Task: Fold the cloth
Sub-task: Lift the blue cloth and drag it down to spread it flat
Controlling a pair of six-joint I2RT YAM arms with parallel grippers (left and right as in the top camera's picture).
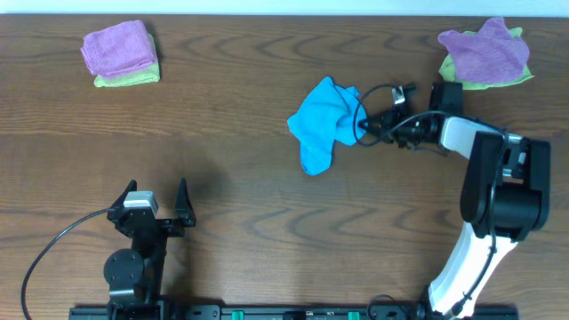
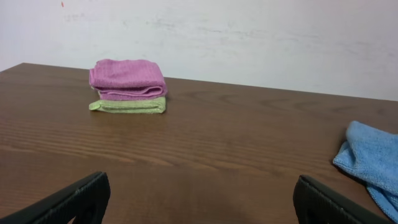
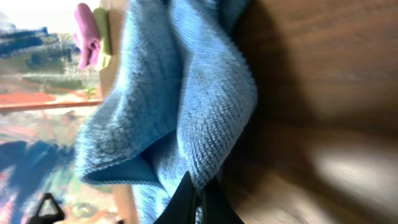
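While the right tool [image 1: 360, 126] is pinching shut on the cloth [image 1: 322, 120], we are looking down on a bunched, sky-blue heap lying on the worktop [image 1: 222, 133], a little toward one o'clock from its middle. The tool is meeting the cloth at its three o'clock edge. In the right wrist view the dark fingertips are pressing together on a fold of the fabric (they are showing only at the bottom edge of that view), and the rest of the cloth is rising beyond them in soft ridges. The cloth is lying crumpled rather than flat, with a narrow tail pointing toward six o'clock.

The left tool [image 1: 157, 188] is standing with its jaws spread wide and empty, at about eight o'clock from the worktop's middle and well apart from the cloth. In its own wrist view only a corner of the cloth is showing, at four o'clock.

At the ten o'clock corner a folded purple cloth [image 1: 118, 49] is resting on a lime-green cloth [image 1: 132, 78]. At the two o'clock corner a crumpled purple cloth [image 1: 484, 52] is lying on a second lime-green cloth [image 1: 523, 76], just beyond the right arm.
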